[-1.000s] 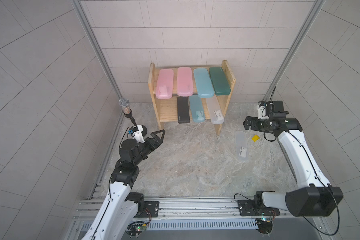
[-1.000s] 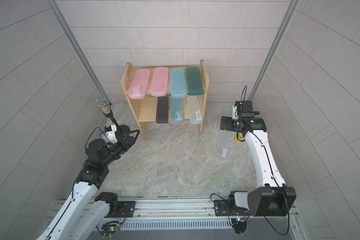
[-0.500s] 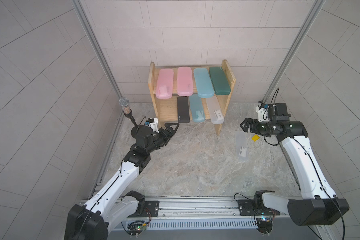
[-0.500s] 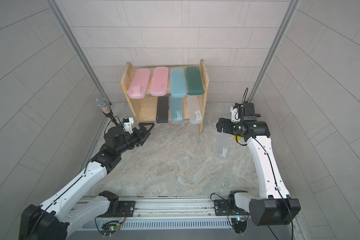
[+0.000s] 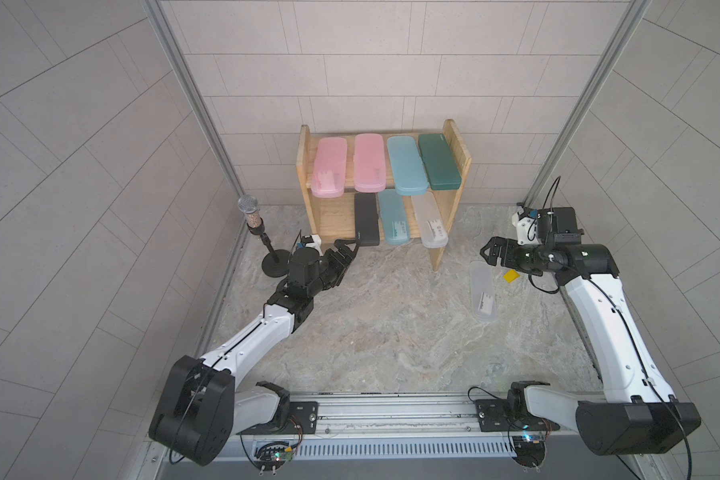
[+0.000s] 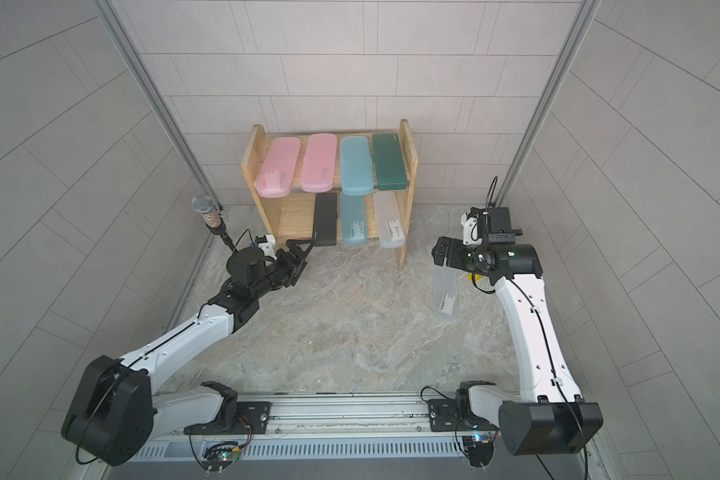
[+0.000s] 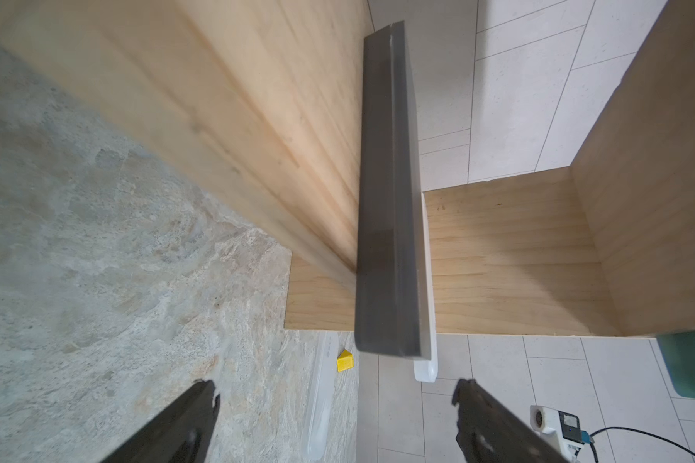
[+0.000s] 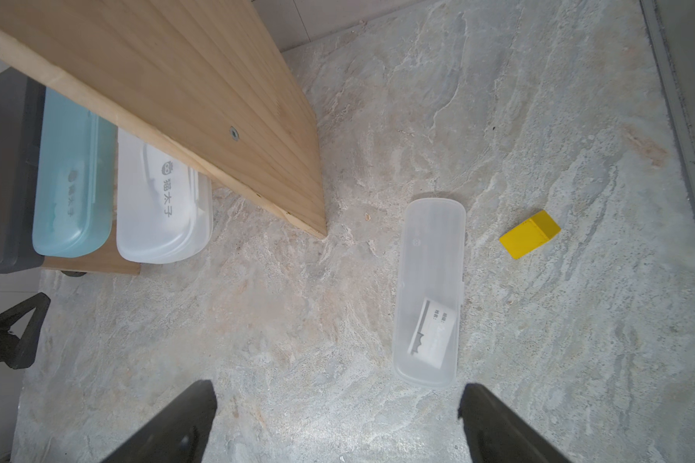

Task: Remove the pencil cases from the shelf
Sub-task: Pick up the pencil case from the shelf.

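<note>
A two-tier light pine wood shelf (image 5: 306,187) holds seven long, flat, rounded plastic pencil cases: pink pair (image 5: 368,164), light blue case (image 5: 406,166) and dark green case (image 5: 439,162) above; black case (image 5: 366,220), second light blue case (image 5: 393,218) and frosted clear case (image 5: 431,222) below. An eighth frosted case (image 5: 483,293) lies on the marbled table (image 5: 391,332) beside it. The left gripper (image 5: 350,253), jaws apart, is at the black case's end, and the right gripper (image 5: 486,251), jaws apart, is near the eighth

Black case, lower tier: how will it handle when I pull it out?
The black case looks rigid and smooth-sided, so probably stiff but slippery in the left gripper. Flat, with its end overhanging the shelf edge, it should slide out rather than roll. Likely light; it is opaque, so contents are unknown.
</note>
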{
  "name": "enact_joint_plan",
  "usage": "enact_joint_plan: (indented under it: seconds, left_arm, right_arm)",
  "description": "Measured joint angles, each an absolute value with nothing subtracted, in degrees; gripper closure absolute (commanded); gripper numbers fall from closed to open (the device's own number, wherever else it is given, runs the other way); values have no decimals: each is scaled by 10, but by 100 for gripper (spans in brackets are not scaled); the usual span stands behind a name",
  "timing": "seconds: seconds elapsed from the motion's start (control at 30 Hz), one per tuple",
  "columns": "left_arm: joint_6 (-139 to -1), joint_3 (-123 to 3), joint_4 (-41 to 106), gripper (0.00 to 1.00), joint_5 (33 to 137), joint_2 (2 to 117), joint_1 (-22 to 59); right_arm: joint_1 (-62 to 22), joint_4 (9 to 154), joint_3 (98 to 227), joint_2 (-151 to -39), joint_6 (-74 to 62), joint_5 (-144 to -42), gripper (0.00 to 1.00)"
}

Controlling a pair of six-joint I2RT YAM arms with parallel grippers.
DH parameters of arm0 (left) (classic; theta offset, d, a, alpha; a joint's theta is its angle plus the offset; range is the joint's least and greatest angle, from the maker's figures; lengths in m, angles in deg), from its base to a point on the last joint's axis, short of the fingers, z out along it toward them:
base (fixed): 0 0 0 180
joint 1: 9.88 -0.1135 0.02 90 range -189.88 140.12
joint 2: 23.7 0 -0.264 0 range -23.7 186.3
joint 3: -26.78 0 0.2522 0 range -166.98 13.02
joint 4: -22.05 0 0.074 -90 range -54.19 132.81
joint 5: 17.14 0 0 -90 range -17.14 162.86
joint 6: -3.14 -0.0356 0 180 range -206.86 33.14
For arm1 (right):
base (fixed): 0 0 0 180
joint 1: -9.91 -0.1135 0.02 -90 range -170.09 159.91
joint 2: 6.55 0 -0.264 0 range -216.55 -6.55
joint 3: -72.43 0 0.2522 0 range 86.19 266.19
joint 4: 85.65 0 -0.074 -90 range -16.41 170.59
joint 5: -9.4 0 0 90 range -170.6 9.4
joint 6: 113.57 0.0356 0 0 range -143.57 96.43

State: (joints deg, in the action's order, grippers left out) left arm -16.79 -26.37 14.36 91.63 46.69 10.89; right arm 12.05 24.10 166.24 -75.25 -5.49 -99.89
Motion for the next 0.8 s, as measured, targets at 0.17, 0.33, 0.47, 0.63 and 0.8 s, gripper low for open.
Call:
enact_joint_plan:
  seconds: [0.17,0.33,0.47,0.63,0.8]
  left_arm:
    - [-163,-278,123,2,908,482,109]
    - [-157,-297,108,3,904,514,113]
    - [-156,-312,107,6,904,533,118]
    - [-149,-334,100,10,904,558,129]
    - [-145,-335,90,14,901,567,132]
  right_arm:
    - [120,234,1679,-756,-55,-999,0]
    - [120,231,1700,-772,-55,-999,0]
    - [120,218,1735,-789,-55,-999,0]
    - [120,212,1757,-790,-55,-999,0]
    - [120,202,1757,-790,-55,-999,0]
